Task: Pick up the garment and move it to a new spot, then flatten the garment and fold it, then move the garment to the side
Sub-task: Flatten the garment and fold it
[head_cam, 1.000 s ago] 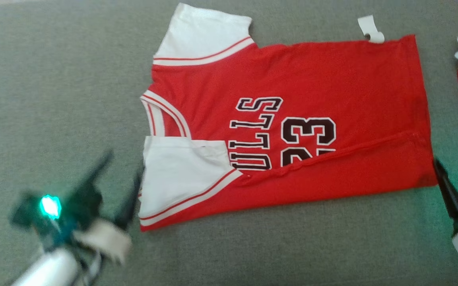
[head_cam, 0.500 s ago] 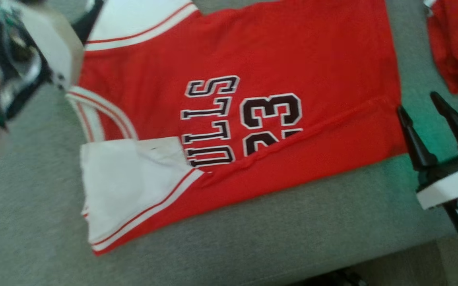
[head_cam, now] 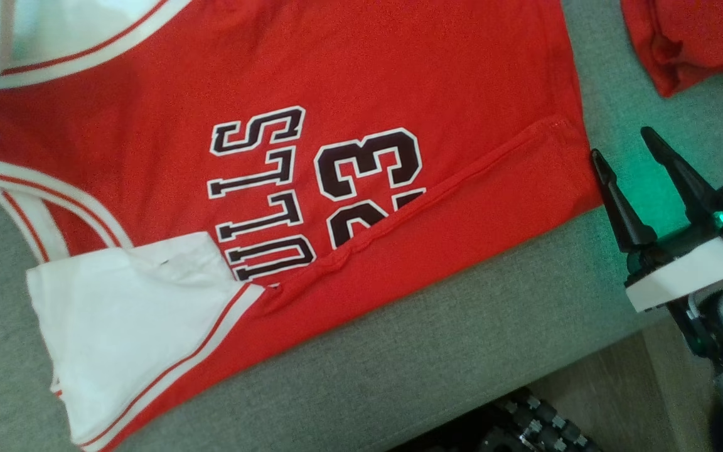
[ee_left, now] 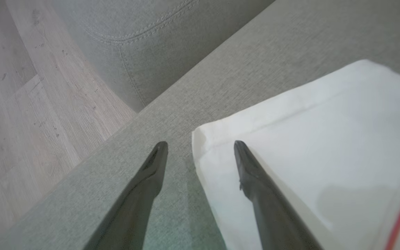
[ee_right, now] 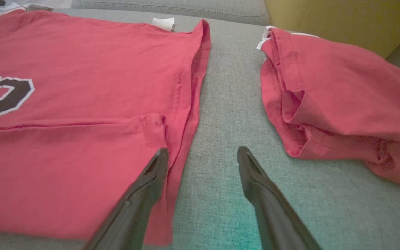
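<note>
1. The red basketball jersey with white sleeves and dark lettering lies spread on the grey fabric sofa cushion, with its collar to the left and its hem to the right. I judge the move to a new spot and the flattening as done.
2. Its near long side is turned over towards the middle. The folded flap covers the lower part of the number, so the first fold looks made. The near white sleeve lies on top at the left end.
3. My right claw hangs wide open and empty just beside the near right corner of the hem. In its wrist view one finger is over the hem's edge and the other over bare cushion.
4. My left claw is spread just as wide, with nothing in it. It straddles a corner of a white sleeve, one finger over the cloth and one over the cushion. I can't tell which sleeve it is, or whether I touch it.
5. As I judge it, what is left is to turn the far side over, fold the strip across into a compact packet, and carry that aside.
6. A second red garment lies bunched on the cushion to the right, apart from the hem. I would keep my jersey clear of it.
</note>
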`<state>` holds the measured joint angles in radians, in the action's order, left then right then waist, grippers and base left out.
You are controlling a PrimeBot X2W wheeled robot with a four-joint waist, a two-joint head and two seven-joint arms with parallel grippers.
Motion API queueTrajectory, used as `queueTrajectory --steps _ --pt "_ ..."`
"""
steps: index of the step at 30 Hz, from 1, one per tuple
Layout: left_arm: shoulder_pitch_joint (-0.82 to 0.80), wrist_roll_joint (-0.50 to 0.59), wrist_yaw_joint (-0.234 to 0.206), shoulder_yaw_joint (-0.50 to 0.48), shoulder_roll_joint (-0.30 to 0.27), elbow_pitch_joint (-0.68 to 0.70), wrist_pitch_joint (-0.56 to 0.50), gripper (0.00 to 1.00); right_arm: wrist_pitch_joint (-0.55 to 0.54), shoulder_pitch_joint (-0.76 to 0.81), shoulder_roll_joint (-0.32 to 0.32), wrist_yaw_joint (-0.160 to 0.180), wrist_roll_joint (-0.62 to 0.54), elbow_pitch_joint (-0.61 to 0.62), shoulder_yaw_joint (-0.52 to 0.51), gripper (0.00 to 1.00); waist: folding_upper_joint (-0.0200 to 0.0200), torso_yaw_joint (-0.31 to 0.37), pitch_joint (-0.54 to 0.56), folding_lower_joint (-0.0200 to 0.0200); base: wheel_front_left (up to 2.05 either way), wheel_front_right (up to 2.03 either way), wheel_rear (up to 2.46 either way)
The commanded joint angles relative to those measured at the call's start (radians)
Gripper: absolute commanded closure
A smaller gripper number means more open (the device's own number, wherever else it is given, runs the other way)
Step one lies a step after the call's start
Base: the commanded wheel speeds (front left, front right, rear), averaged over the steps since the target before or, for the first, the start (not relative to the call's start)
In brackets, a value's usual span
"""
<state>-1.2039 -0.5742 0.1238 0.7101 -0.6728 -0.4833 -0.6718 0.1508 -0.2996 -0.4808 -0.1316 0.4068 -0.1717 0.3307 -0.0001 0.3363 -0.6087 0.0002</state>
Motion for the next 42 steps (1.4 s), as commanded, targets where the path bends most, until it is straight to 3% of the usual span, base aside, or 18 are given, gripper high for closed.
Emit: queueTrajectory --steps 1,10,15,24,27,28,37,42 --pt "-0.052 0.010 0.003 -0.038 -0.052 0.017 0.003 0.00 0.015 0.005 -0.024 0.001 0.010 0.015 0.010 0.00 0.0001 0.011 -0.014 -0.0002 0.00 0.00 0.00" --pt "-0.072 0.027 0.005 -0.012 -0.067 -0.054 0.053 0.00 0.040 -0.046 -0.023 0.001 0.027 -0.042 0.045 0.00 0.0001 0.014 -0.027 -0.0002 0.00 0.00 0.00" --pt "-0.080 -0.019 0.006 0.032 -0.061 -0.034 0.019 0.00 0.048 -0.064 -0.030 0.001 0.030 -0.062 0.054 0.00 0.0001 0.011 -0.032 -0.0002 0.00 0.00 0.00" --pt "-0.113 -0.067 0.007 0.100 -0.108 0.000 -0.002 0.00 0.070 -0.088 -0.013 0.001 0.036 -0.099 0.077 0.00 0.0001 0.032 -0.048 -0.0002 0.00 0.00 0.00" --pt "-0.121 -0.083 0.007 0.116 -0.118 0.004 -0.005 0.87 0.078 -0.094 -0.011 0.001 0.039 -0.113 0.084 0.00 0.0001 0.038 -0.050 -0.0002 0.00 0.00 0.00" --pt "-0.128 -0.091 0.007 0.127 -0.121 0.007 -0.002 1.00 0.082 -0.099 -0.012 0.001 0.042 -0.121 0.086 0.00 0.0001 0.039 -0.051 -0.0002 0.00 0.00 0.00" --pt "-0.161 -0.088 0.005 0.141 -0.097 0.001 0.074 1.00 0.067 -0.200 -0.042 0.001 0.063 -0.109 0.061 0.00 0.0001 0.000 -0.038 -0.0002 0.00 0.00 0.00" --pt "-0.183 -0.071 0.002 0.148 -0.053 -0.011 0.125 1.00 -0.060 -0.351 -0.052 0.001 0.057 -0.151 0.052 0.00 0.0001 -0.055 -0.026 -0.0002 0.00 0.00 0.00"
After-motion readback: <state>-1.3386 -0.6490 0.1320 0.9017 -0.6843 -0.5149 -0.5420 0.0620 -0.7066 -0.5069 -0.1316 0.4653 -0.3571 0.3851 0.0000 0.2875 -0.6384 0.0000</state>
